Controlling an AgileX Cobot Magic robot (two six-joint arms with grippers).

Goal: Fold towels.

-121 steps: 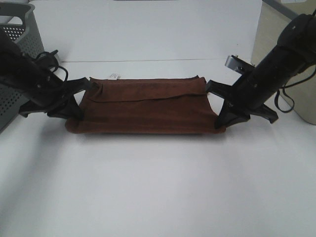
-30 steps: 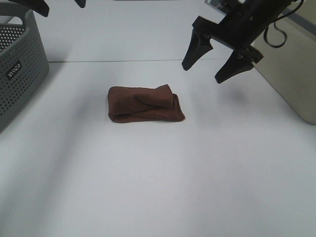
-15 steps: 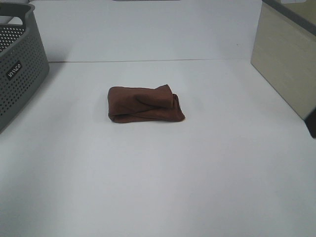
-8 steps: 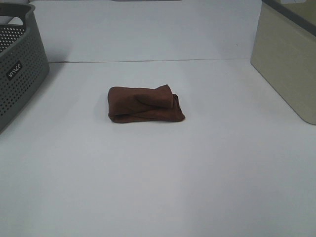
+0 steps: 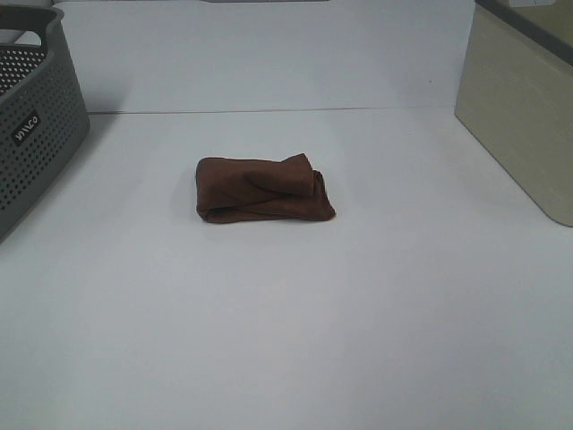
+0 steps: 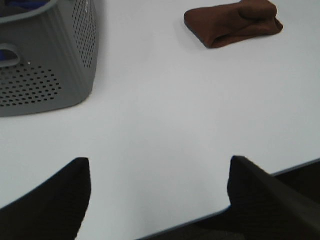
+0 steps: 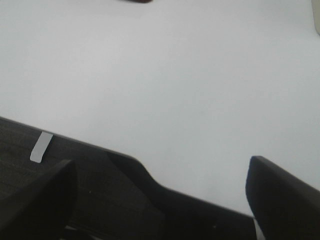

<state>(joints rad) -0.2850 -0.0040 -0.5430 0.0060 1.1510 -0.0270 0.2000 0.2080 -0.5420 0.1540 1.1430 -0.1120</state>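
At the far left stands a grey basket (image 5: 36, 116), well apart from everything I handle. My left gripper (image 6: 157, 195) hangs with its jaws spread wide over bare white table (image 5: 286, 331) near the edge, holding nothing. The towel (image 5: 262, 189) lies in the middle of the table as a small folded bundle — its top layer looks lumpy and rolled, not flat. I judge the folding done, but that loose upper flap could slump open if anything nudges it. My right gripper (image 7: 160, 187) is likewise spread and empty over the table edge — a beige box (image 5: 524, 107) sits far right.
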